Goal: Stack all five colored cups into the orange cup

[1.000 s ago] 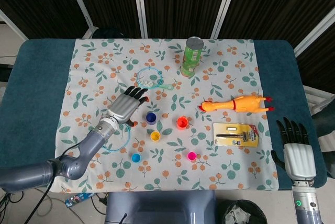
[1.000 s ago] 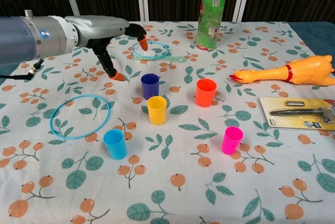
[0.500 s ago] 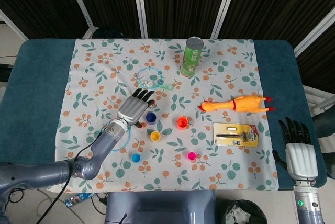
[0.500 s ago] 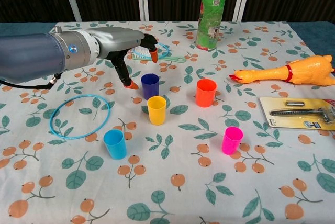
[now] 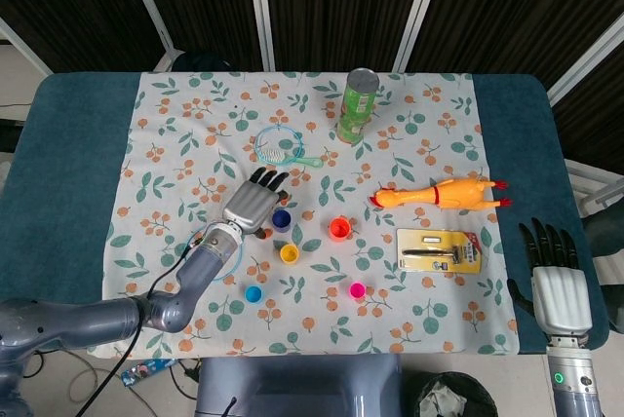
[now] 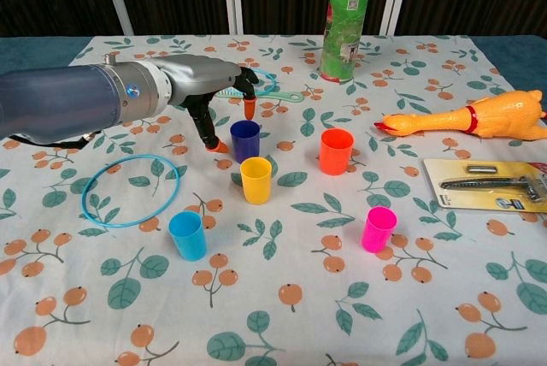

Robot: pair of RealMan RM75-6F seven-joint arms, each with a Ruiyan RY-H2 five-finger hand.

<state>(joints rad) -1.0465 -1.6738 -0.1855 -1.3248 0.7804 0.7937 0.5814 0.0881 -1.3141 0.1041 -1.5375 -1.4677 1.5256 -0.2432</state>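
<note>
**Operator:** I'm holding the left hand in the upper left of the chest view, fingers spread apart and gripping nothing, its orange tips pointing down just beside the purple cup. One tip is sitting left of the rim, another above it. The right hand is hovering at the lower right of the head view, fingers apart, empty, well away from everything.

**Observer:** Where's the target?

**Operator:** The orange cup is standing upright right of the purple one, near the middle of the frame. The yellow cup is just below the purple, the blue cup lower left, the pink cup lower right. None is nested yet, so I'm judging we're at the very first pickup.

**Observer:** How are you planning the grasp?

**Operator:** I'm thinking thumb on one side of the purple wall, fingers on the other, closing gently so the light cup isn't tipping or skidding into the yellow. I'm also minding the blue ring under the forearm and the brush behind the hand.
</note>
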